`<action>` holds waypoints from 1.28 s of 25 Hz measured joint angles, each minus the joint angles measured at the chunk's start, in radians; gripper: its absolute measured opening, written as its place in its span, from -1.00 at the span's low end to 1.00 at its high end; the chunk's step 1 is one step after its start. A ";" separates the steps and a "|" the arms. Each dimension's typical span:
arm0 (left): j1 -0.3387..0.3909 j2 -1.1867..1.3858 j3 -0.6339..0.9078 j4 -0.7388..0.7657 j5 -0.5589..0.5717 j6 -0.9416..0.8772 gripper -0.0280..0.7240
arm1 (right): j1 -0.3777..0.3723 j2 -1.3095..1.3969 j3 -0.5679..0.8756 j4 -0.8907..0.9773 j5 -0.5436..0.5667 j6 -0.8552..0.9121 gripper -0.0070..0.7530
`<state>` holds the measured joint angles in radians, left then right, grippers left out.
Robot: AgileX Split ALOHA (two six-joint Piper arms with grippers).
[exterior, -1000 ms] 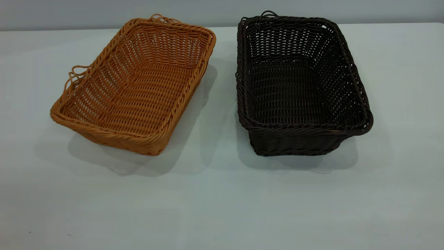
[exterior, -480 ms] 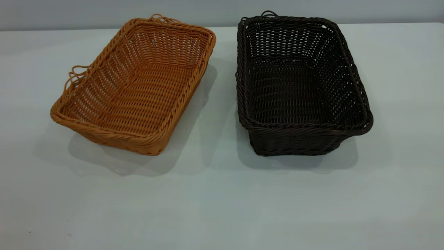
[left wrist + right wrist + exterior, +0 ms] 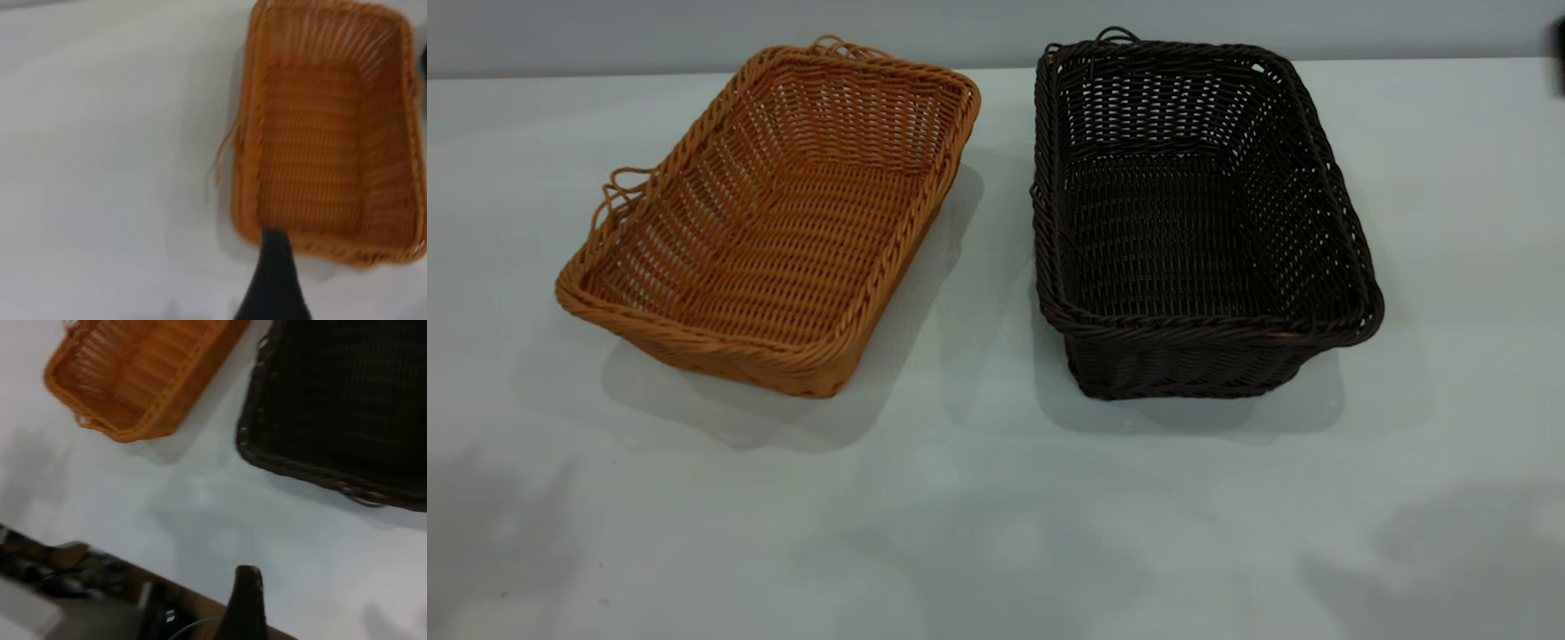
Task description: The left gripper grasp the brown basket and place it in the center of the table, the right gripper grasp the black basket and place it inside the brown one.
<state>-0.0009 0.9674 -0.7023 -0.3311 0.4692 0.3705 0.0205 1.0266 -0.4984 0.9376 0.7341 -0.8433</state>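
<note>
The brown basket (image 3: 783,222) stands on the table (image 3: 996,516) at the left, angled, and nothing is in it. The black basket (image 3: 1192,222) stands to its right, apart from it, also with nothing in it. Neither gripper shows in the exterior view, only a dark sliver (image 3: 1560,53) at the far right edge. In the left wrist view a dark part of my left gripper (image 3: 273,283) hangs above the table just short of the brown basket's (image 3: 327,133) near rim. In the right wrist view a dark part of my right gripper (image 3: 245,603) is over the table's edge, well short of the black basket (image 3: 347,400).
Soft shadows lie on the table at the front left (image 3: 489,533) and front right (image 3: 1440,551). The right wrist view shows the table's brown edge (image 3: 200,603) with dark clutter and cables (image 3: 60,573) beyond it, and the brown basket (image 3: 140,373).
Shadows have appeared on the table at the front left and front right, and a dark sliver at the right edge. Both baskets stay where they were.
</note>
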 joint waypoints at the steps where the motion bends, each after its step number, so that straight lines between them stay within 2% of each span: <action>1: 0.000 0.042 -0.021 -0.051 -0.015 0.037 0.48 | 0.023 0.053 -0.004 0.048 -0.016 -0.040 0.59; 3: 0.000 0.110 -0.052 -0.133 -0.031 0.124 0.48 | 0.100 0.148 -0.021 0.119 -0.060 -0.085 0.58; 6: 0.000 0.192 -0.086 -0.256 -0.043 0.250 0.48 | 0.267 0.287 -0.066 0.162 -0.164 -0.096 0.58; 8: 0.000 0.228 -0.098 -0.329 -0.044 0.328 0.48 | 0.367 0.384 -0.107 0.173 -0.222 -0.049 0.58; 11: 0.000 0.259 -0.107 -0.426 -0.048 0.433 0.49 | 0.442 0.517 -0.173 0.191 -0.243 0.093 0.58; 15: 0.000 0.262 -0.107 -0.483 -0.048 0.506 0.49 | 0.458 0.665 -0.255 0.220 -0.213 0.315 0.58; 18: 0.000 0.262 -0.107 -0.502 -0.049 0.523 0.49 | 0.458 0.753 -0.289 0.315 -0.185 0.440 0.58; 24: 0.000 0.262 -0.107 -0.515 -0.050 0.530 0.49 | 0.458 0.912 -0.296 0.753 -0.162 0.497 0.58; 28: 0.000 0.262 -0.107 -0.515 -0.051 0.530 0.49 | 0.458 0.967 -0.322 0.828 -0.234 0.583 0.58; 32: 0.000 0.262 -0.107 -0.515 -0.051 0.530 0.49 | 0.458 0.972 -0.323 0.840 -0.372 0.706 0.58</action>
<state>-0.0009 1.2294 -0.8091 -0.8460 0.4183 0.9007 0.4785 1.9985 -0.8218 1.7779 0.3618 -0.1372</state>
